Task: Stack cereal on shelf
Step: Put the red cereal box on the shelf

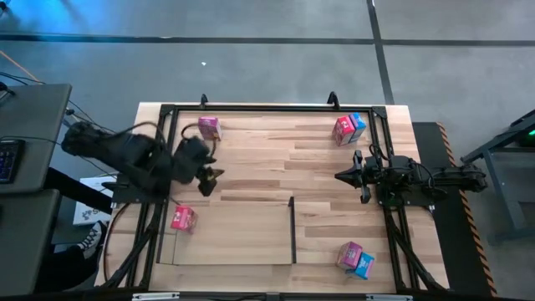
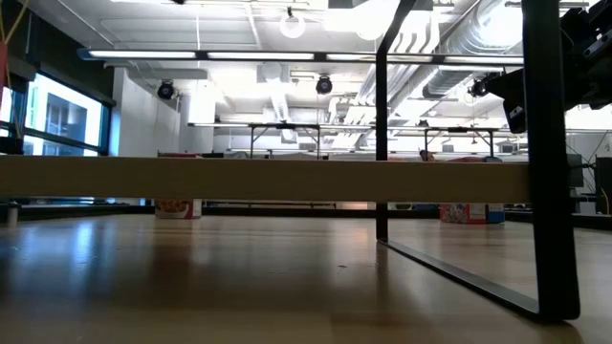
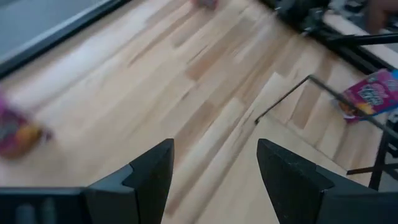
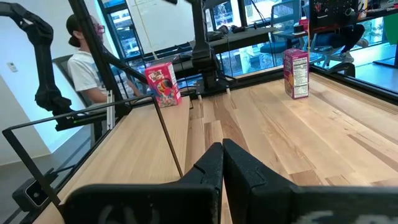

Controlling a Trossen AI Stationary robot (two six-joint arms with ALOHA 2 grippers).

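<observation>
The high view shows the shelf [image 1: 234,238], a light wood panel with dark upright walls, at the table's near left. One pink cereal box [image 1: 183,218] stands on its left end. Another pink box [image 1: 208,127] stands at the far left. Pink-and-blue pairs stand at the far right [image 1: 349,129] and near right [image 1: 355,259]. My left gripper [image 1: 209,180] hovers open above bare table just beyond the shelf's far edge, its fingers [image 3: 155,168] apart with nothing between. My right gripper [image 1: 341,176] is shut [image 4: 222,155] over the table's right half, holding nothing.
A black tube frame [image 1: 251,109] runs round the table's edges. The shelf's right wall [image 1: 292,230] stands upright near the table's middle. Bare planks lie between the two grippers. A person [image 4: 84,59] sits beyond the table's left side. In the low view the shelf panel [image 2: 287,179] shows edge-on.
</observation>
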